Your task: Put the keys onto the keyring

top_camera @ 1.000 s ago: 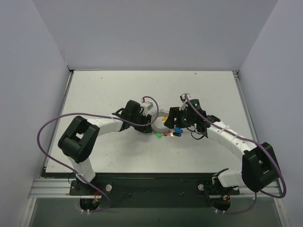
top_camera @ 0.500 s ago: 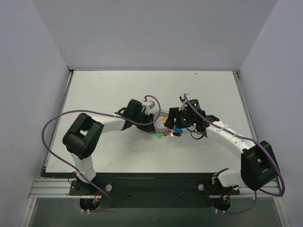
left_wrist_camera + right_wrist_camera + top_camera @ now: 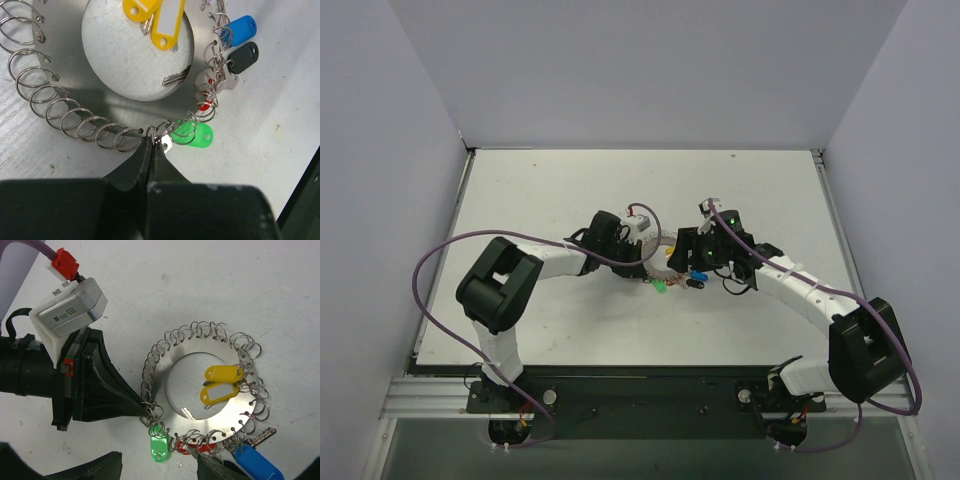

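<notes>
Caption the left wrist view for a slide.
Left tool shut at the rim of the keyring, beside the green key; blue key and black key hang farther along.

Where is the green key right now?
In the left wrist view, the green key lies at the lower rim of the keyring, just right of the left arm's shut jaws, with a red key next along the rim.
</notes>
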Tool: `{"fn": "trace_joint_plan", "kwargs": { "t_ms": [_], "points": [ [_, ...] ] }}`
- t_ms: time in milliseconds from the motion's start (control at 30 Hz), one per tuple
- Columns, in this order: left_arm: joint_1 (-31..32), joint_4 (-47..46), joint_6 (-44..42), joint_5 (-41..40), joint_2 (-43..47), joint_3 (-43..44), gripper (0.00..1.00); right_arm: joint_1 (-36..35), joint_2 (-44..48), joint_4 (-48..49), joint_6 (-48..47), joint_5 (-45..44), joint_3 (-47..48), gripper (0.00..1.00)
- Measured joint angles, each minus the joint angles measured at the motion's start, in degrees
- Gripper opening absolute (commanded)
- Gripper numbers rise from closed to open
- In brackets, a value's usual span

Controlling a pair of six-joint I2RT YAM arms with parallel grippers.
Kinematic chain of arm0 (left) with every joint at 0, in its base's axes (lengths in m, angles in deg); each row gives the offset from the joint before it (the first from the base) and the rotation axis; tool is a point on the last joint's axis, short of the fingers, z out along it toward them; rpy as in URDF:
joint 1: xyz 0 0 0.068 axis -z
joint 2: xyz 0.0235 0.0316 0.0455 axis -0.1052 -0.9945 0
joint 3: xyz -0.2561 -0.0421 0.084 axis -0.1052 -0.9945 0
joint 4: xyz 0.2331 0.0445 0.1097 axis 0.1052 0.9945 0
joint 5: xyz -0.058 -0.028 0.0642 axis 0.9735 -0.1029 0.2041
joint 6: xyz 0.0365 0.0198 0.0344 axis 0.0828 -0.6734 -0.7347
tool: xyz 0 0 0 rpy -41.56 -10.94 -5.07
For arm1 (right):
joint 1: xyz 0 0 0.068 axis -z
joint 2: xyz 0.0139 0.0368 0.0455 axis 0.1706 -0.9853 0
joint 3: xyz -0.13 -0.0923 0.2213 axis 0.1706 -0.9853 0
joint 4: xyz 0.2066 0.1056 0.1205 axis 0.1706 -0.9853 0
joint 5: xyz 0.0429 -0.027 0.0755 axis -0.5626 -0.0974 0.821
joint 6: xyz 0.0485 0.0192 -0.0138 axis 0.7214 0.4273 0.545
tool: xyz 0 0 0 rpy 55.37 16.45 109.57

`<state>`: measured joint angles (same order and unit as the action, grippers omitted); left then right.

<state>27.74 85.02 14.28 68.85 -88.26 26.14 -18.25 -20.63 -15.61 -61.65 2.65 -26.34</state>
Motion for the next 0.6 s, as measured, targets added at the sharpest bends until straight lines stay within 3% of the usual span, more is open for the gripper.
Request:
{"fn": "trace_joint_plan", "kwargs": {
  "t_ms": [133, 367, 600],
  "points": [
    [0.0, 0.0, -0.33, 0.31, 1.7, -0.09, 0.0, 0.04, 0.02, -0.07, -0.2, -0.02, 0.0, 0.6],
    [0.04, 0.33, -2.89, 1.6, 12.11, -0.39, 0.0, 2.08, 1.01, -0.44, -0.22, 1.6, 0.0, 0.6],
    [0.74, 4.44, -6.43, 3.02, 19.12, 0.04, 0.0, 4.22, 9.33, -0.28, -0.26, 6.84, 0.0, 0.66]
  ]
}}
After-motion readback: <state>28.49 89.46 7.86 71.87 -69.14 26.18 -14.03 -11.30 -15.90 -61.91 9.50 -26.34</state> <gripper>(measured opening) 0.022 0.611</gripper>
